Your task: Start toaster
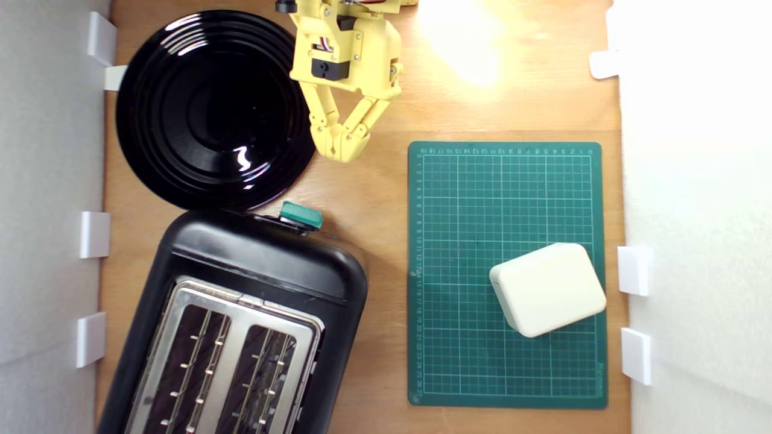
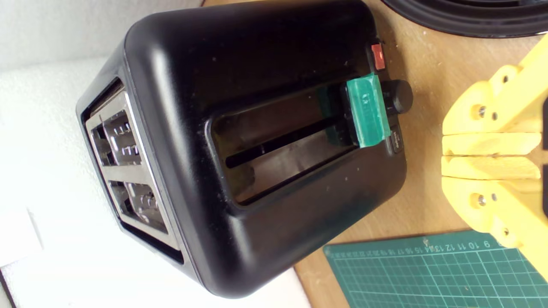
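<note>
One toaster (image 1: 259, 271) stood on the wooden surface (image 1: 374, 193) at the lower part of the exterior view's left, empty slots facing up. Its teal lever knob (image 1: 300, 215) projected from the end facing the arm; the wrist view showed the knob (image 2: 367, 110) at the end of its track nearest a black dial (image 2: 397, 96) and a small red button (image 2: 378, 56). The yellow fingers (image 1: 344, 144) were closed together, holding nothing, and stood apart from the knob with bare wood between. A black plate (image 1: 181, 108) lay just beside the fingers, touching or overlapping the toaster's edge. A green cutting mat (image 1: 458, 271), at the exterior view's right, carried a cream box (image 1: 547, 288), well apart from the toaster.
</note>
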Controlling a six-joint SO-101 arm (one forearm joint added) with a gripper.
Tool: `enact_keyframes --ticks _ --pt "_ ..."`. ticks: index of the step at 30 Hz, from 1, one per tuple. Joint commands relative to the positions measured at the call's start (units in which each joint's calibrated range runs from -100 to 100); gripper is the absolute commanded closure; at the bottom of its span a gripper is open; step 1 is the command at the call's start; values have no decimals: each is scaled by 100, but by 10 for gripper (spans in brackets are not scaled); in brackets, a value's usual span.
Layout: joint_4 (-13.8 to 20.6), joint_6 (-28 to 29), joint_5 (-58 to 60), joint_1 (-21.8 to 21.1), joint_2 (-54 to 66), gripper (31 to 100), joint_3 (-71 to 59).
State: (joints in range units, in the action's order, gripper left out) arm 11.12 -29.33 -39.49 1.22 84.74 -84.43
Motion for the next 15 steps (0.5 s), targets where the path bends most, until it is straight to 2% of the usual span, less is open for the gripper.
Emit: enact_keyframes --ticks 1,5,11,15 --pt "-52 16 -55 21 477 989 -239" --pt "-90 16 -55 21 951 989 -748" --pt "-803 -131 -501 21 1384 989 -939" --pt "-1000 -147 -586 21 1401 989 -1084"
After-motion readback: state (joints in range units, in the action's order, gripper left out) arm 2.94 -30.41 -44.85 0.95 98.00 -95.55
